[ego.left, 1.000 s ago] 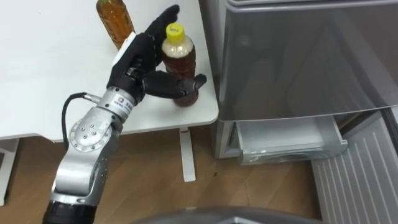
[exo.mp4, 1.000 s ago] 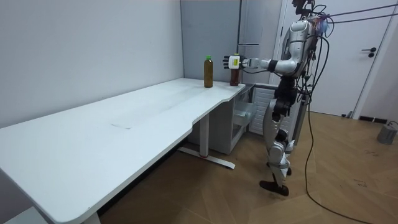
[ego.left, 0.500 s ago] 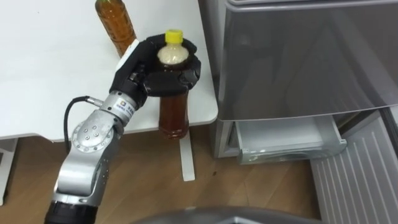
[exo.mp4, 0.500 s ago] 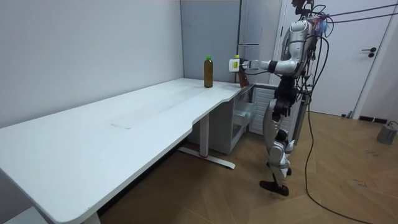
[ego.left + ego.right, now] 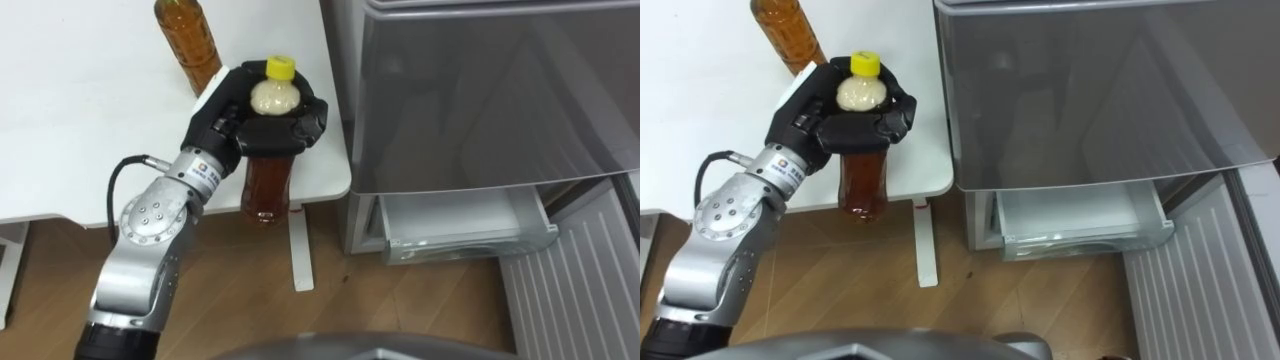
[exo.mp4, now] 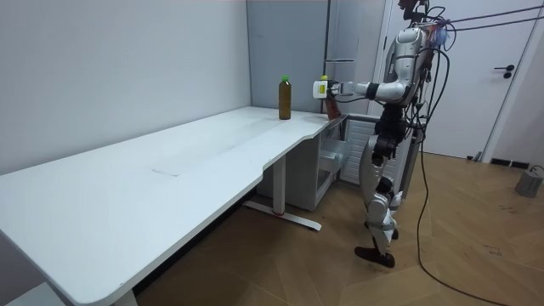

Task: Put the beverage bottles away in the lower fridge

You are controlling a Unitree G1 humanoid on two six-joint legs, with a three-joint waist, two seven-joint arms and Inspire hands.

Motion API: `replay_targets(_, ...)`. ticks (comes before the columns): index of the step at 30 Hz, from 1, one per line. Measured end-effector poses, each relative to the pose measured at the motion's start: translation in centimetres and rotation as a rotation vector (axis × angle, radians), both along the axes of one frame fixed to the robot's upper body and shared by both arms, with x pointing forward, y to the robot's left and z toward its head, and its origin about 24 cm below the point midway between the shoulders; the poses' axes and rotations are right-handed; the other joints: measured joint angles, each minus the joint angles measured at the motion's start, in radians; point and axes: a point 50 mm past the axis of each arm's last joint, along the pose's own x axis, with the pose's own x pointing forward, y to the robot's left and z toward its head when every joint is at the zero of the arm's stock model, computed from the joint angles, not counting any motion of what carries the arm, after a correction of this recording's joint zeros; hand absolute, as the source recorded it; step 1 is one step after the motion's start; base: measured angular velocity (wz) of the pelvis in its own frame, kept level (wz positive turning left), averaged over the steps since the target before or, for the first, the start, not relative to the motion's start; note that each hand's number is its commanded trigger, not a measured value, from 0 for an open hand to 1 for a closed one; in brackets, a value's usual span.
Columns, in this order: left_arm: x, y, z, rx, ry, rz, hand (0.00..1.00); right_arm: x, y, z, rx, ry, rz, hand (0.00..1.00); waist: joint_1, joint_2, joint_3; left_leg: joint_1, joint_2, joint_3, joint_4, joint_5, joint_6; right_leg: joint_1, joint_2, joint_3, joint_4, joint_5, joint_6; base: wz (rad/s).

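Drinks: two tea-coloured bottles. The yellow-capped bottle is in the left hand, with fingers and thumb clamped round its shoulder just under the cap. The body hangs below the grip, clear of the table, past the front edge and over the floor, slightly tilted. The second bottle stands upright on the table at about 11 o'clock from the held one, close by but not touching. The fridge is at 3 o'clock, and its lower drawer is pulled open at roughly 4 o'clock from the bottle. In the room view the robot stands at the table's end by the fridge, left arm out. Handling guess: it looks filled nearly to the neck, so fairly heavy for its size, and the liquid will slosh on a fast swing. The plastic wall is thin and smooth, so it likely gives under squeeze and is a bit slippery. It isn't fragile, and with the cap on spill risk is low. The shoulder grip is top-heavy on torque — the mass sits under the fingers, so the bottle can pendulum or slide until the cap ring catches. Mid-body is the better place to hold, where the wall is straight and the load is balanced. The same goes for the second bottle: wrap it at mid-height, not at the neck. The drawer looks shallow, so the bottle probably goes in lying down or angled.
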Motion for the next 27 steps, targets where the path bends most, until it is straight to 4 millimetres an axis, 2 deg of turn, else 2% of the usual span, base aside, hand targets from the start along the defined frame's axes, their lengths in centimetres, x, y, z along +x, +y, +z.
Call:
replay_targets(6, 0.0, 0.0, 0.0, 0.002, 0.000, 0.000, 1.00, 0.1, 0.0, 0.0, 0.001, -0.005, 0.000, 0.00, 0.001, -0.005, -0.0035, -0.001, 0.000, 0.000, 0.003, 0.000, 0.000, -0.001, 0.000, 0.000, 0.000, 0.000, 0.000, 0.00)
replay_targets(13, 0.0, -0.1, 0.0, -0.002, 0.001, -0.005, 1.00, 1.7, 0.1, 0.1, 0.002, -0.047, 0.004, 0.00, 0.000, 0.000, -0.0104, -0.018, 0.001, 0.000, 0.015, 0.000, 0.000, -0.014, -0.001, -0.010, 0.001, 0.003, -0.003, 0.00)
replay_targets(18, -0.1, -0.6, 0.1, -0.005, -0.004, -0.027, 1.00, 3.2, 0.3, 0.2, -0.002, -0.137, -0.021, 0.00, 0.003, 0.000, -0.0101, -0.017, 0.001, 0.000, 0.015, 0.000, 0.000, -0.014, -0.001, -0.010, 0.001, 0.003, -0.003, 0.00)
replay_targets(25, -0.3, -1.7, 0.8, -0.027, -0.042, -0.066, 1.00, 5.0, 1.5, 0.2, 0.015, -0.229, 0.029, 0.00, 0.014, -0.014, -0.0013, -0.022, 0.002, 0.002, 0.014, 0.000, -0.001, -0.017, 0.000, -0.009, 0.001, 0.004, -0.004, -0.01)
replay_targets(27, -0.3, -2.0, 0.7, -0.030, -0.039, -0.079, 1.00, 5.5, 1.6, 0.3, 0.020, -0.254, 0.035, 0.00, 0.017, -0.016, -0.0021, -0.033, 0.002, 0.002, 0.015, 0.000, -0.001, -0.024, 0.001, -0.009, 0.001, 0.005, -0.004, 0.00)
